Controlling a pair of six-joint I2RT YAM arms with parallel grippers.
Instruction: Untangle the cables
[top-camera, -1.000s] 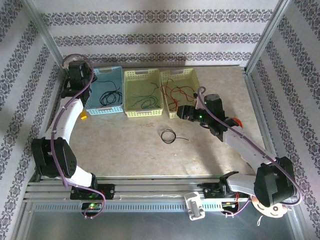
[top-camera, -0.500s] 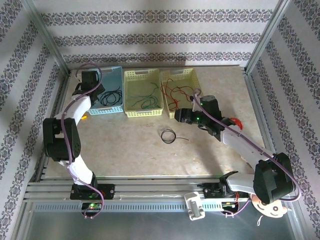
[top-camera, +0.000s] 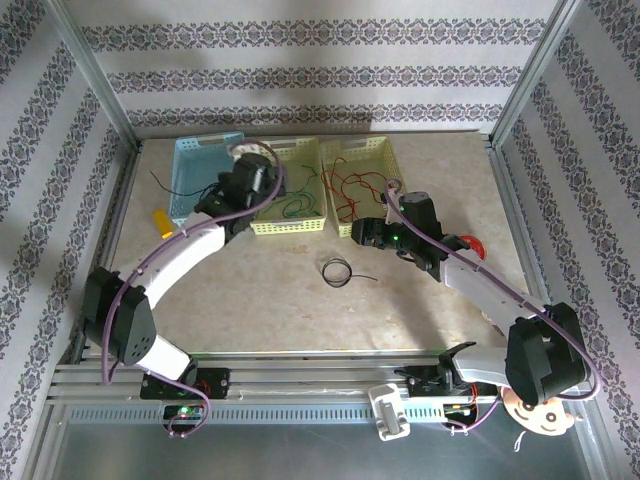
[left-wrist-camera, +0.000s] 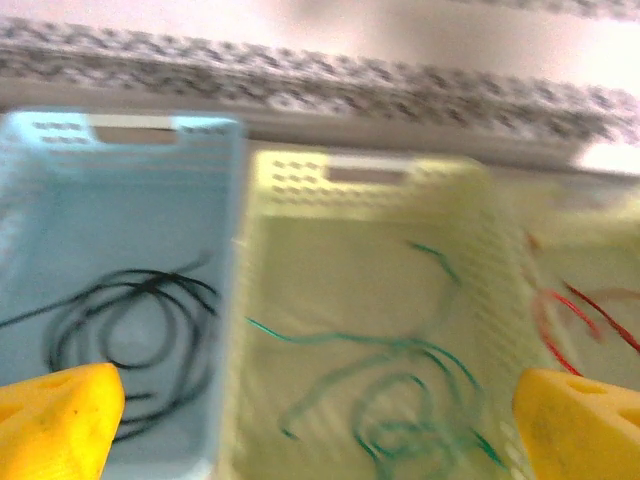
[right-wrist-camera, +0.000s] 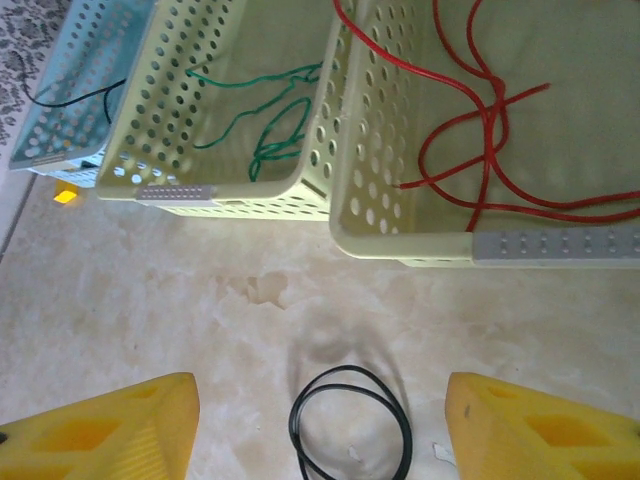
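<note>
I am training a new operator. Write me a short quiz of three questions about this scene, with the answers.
1. True or false: the red cables lie in the blue basket.
2. Which colour are the cables in the middle basket? A red, B green, C black.
3. What lies on the table close to the open right claw?
Key: 1 false, they lie in the right yellow basket; 2 B; 3 a coiled black cable.

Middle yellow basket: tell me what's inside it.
Loose green cables lie on the floor of the middle basket. From above, the left arm covers its left side, so anything beneath is hidden there.
</note>
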